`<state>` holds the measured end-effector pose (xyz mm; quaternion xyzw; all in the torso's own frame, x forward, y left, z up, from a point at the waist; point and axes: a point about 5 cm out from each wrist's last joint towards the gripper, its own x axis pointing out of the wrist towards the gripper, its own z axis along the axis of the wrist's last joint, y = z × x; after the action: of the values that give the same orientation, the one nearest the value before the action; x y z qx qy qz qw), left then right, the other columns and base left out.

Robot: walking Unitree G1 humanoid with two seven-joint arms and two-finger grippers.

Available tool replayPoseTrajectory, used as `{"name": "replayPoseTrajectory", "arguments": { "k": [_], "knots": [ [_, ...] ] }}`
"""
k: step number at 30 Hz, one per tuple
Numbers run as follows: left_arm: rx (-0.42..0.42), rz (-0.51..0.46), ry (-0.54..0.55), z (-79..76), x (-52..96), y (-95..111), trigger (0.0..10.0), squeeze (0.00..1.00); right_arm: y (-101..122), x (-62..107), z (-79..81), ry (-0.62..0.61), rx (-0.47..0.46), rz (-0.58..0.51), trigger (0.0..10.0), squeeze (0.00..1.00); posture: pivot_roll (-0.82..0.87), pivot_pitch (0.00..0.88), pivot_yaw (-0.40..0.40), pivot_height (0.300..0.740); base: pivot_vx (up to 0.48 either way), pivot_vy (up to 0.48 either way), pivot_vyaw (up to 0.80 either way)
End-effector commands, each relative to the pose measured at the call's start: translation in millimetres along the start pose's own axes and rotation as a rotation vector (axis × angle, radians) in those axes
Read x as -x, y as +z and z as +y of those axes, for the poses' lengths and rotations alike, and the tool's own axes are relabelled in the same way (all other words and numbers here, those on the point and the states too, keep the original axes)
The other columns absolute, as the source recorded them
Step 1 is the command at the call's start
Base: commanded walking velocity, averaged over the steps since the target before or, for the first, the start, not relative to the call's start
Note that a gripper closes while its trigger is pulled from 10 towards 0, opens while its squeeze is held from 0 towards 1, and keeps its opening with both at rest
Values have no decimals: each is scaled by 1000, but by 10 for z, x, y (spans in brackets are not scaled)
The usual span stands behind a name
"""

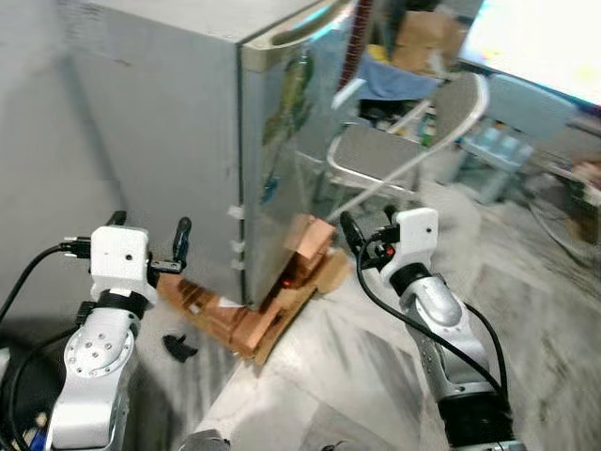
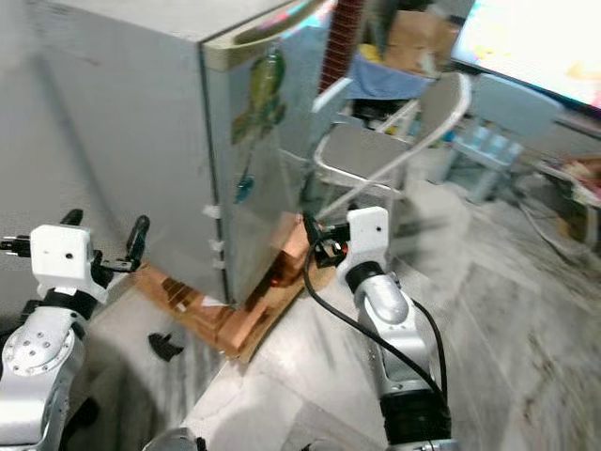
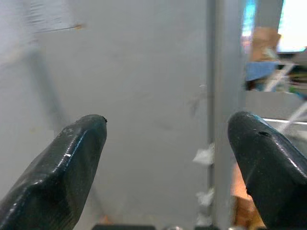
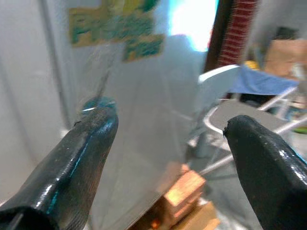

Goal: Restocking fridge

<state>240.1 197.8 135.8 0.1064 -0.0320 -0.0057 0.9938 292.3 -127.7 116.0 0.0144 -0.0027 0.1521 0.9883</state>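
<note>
the robot looks to be at the approach step of restocking: the grey fridge [image 1: 188, 122] stands right in front of it with its door shut, seen corner-on, and neither gripper carries anything to put inside. the left gripper [image 1: 148, 241] is raised beside the fridge's plain side wall with its two black fingers spread apart and nothing between them, and its wrist view looks along them at that wall and the corner edge. the right gripper [image 1: 362, 240] is held up before the door face, near the lower part, fingers likewise spread and empty; its wrist view shows the stickers on the door [image 4: 115, 28] ahead. judging from this, the next move calls for reaching the curved handle [image 1: 310, 23] along the door's top edge, which sits well above both grippers, so an arm would have to rise and the robot perhaps square up to the door. the fridge rests on a stack of wooden blocks and flattened cardboard [image 1: 254, 319] on a pale marbled floor [image 1: 338, 376]. a small black object [image 1: 178, 348] lies on the floor near the left arm. behind the fridge stand a folding metal chair [image 1: 404, 155], a cardboard box [image 1: 427, 38] and a bright screen, somewhat blurred.
</note>
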Motion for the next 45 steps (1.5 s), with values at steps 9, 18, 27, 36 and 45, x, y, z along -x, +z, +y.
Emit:
{"name": "replayPoseTrajectory", "arguments": {
  "k": [9, 18, 27, 36, 45],
  "knots": [
    [-4, -24, -52, -100, 18, 93, 10000, 0, 8, 45, -71, -23, 24, 9, 10000, 0, 169, 32, -90, 740, 267, 167, -800],
    [48, 0, -20, -83, 16, 83, 10000, 0, -5, 47, -74, -30, 56, 14, 10000, 0, 176, 48, -98, 740, 150, 0, -279],
    [59, 6, -4, -35, -11, 91, 10000, 0, -41, 59, -67, -46, 111, 18, 10000, 0, 172, 55, -94, 740, 0, 0, 0],
    [119, 16, -123, -134, -67, 122, 10000, 0, -30, 49, -50, -50, 115, 39, 10000, 0, 169, 63, -93, 740, 0, 0, 0],
    [103, 6, -172, -192, -270, 158, 10000, 0, -17, 151, 54, 59, 1, 66, 10000, 0, 164, 73, -96, 740, 0, 0, 0]
  ]
}}
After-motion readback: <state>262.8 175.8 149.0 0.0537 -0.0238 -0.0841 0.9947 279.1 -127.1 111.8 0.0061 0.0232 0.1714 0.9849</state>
